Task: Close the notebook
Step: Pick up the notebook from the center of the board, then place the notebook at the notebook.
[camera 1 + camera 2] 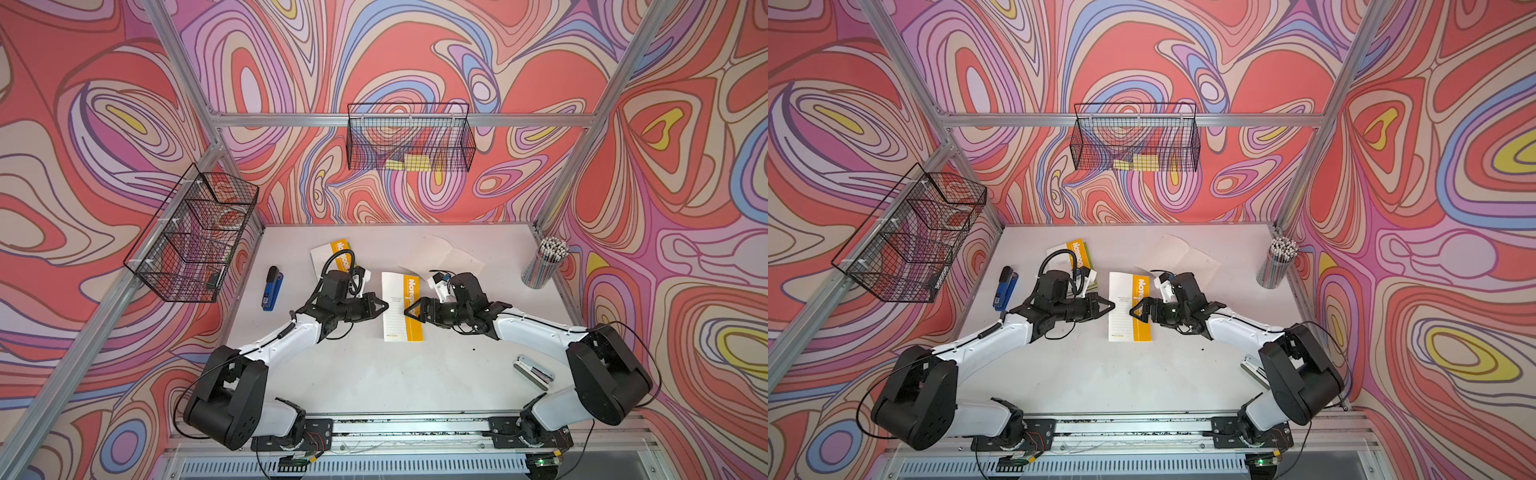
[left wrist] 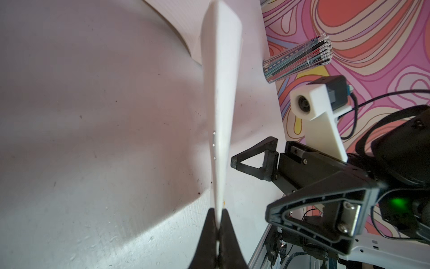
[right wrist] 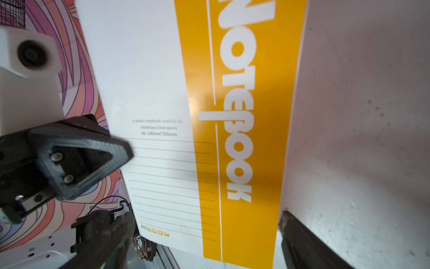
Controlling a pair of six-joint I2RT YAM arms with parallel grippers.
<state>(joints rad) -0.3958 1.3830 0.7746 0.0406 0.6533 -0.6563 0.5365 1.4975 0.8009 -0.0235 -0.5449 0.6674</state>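
Notebook (image 1: 397, 291) mid-table (image 1: 374, 374), yellow-and-white cover up | left gripper (image 1: 384, 306) jaws pinch its white-side edge, which I see edge-on in the left wrist view | right gripper (image 1: 409, 312) jaws spread, tips over the yellow band

Two arms mounted on the base rail (image 1: 415, 427) — white shell links between black joint housings (image 1: 232, 399). On the left arm (image 1: 270, 343), a thin black cable (image 1: 284, 330) clipped along the white link and a ribbed black hose (image 1: 332, 258) far from the rail. On the right arm (image 1: 536, 328), a green light (image 2: 399, 202). White camera block (image 2: 320, 97), round black lens. Black triangular open-frame fingers (image 2: 271, 163) with silver screws (image 2: 347, 205) — red and black wires (image 1: 318, 441) right at the rail.
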